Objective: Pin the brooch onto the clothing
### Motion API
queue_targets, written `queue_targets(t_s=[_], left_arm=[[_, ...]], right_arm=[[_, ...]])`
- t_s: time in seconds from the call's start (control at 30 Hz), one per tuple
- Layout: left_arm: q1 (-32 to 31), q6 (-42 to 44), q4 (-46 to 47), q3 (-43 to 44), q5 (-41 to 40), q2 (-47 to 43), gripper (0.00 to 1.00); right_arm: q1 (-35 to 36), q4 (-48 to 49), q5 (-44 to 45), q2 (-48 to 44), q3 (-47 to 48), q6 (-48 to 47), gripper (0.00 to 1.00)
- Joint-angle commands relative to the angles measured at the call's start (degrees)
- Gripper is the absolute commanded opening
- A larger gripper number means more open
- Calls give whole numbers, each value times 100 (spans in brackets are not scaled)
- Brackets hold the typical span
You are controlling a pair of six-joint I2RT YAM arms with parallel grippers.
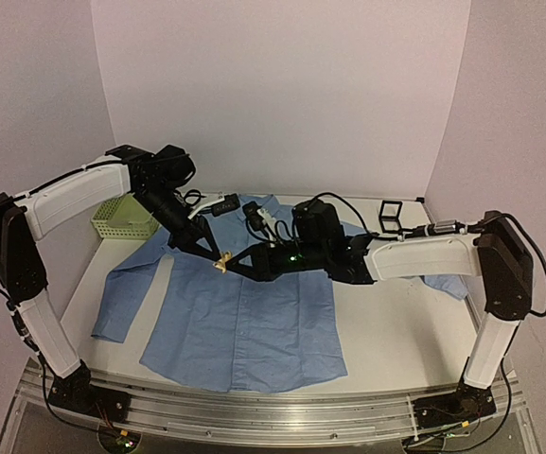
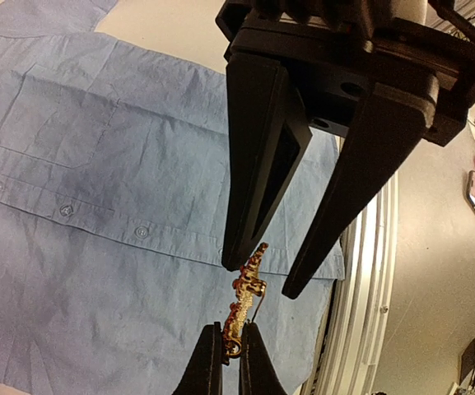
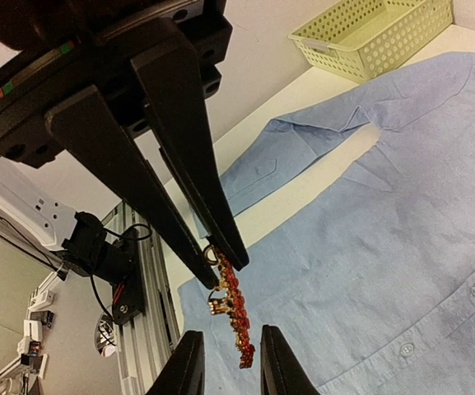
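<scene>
Both arms reach inward and meet above the collar end of the light blue button-up cotton shirt. The left gripper is clenched on one end of the tiny orange-red jewelled brooch, held in the air over the shirt. The right gripper has its jaws parted around the other end. The shirt lies spread on a white table, with a pale green perforated plastic basket beyond its sleeve and pale walls behind it.
</scene>
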Motion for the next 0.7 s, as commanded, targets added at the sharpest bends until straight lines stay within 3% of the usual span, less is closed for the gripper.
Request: queue_targets(t_s=[0.0, 0.3, 0.33, 0.43, 0.53, 0.67], left_arm=[[-25, 132, -91, 292, 138, -75, 0], [-25, 127, -59, 342, 256, -82, 0], [-21, 85, -22, 335, 246, -101, 6], [9, -98, 165, 342, 161, -169, 40], [176, -377, 472, 315, 165, -319, 62], [810, -1098, 1357, 152, 668, -666, 70]], right_arm=[[9, 207, -33, 64, 281, -13, 19], [-2, 194, 36, 113, 292, 160, 0], [-16, 202, 52, 97, 290, 207, 0], [-93, 204, 113, 13, 278, 400, 0], [-191, 222, 187, -129, 288, 541, 0], [-277, 291, 371, -380, 338, 690, 0]])
